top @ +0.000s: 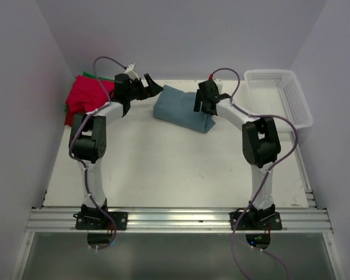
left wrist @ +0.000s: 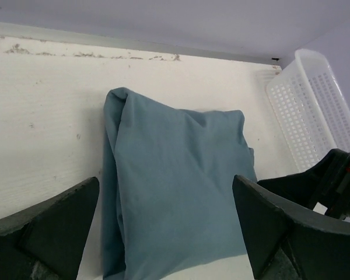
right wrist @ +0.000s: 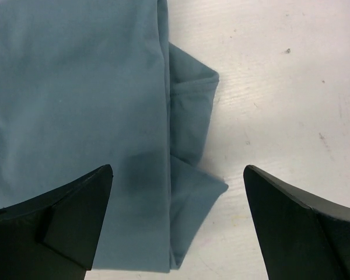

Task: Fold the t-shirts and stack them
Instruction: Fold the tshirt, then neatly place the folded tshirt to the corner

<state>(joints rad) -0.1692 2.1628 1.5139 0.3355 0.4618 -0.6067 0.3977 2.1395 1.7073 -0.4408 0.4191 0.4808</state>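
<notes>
A dusty blue-grey t-shirt (top: 184, 109) lies folded into a rough rectangle at the back middle of the table. My left gripper (top: 151, 86) hovers open just off its left end, and in the left wrist view the shirt (left wrist: 175, 175) shows between the spread fingers of the gripper (left wrist: 166, 181), untouched. My right gripper (top: 205, 104) stands open over the shirt's right end. Below that gripper (right wrist: 178, 169), the shirt's (right wrist: 76, 87) layered edge shows, with nothing gripped. A pile of red t-shirts (top: 84, 95) with a green edge (top: 87, 74) sits at the back left.
A white plastic mesh basket (top: 280, 93) stands at the back right, also seen as the basket (left wrist: 315, 111) in the left wrist view. Walls close the table in on the left, back and right. The right arm (left wrist: 332, 175) shows beside the shirt.
</notes>
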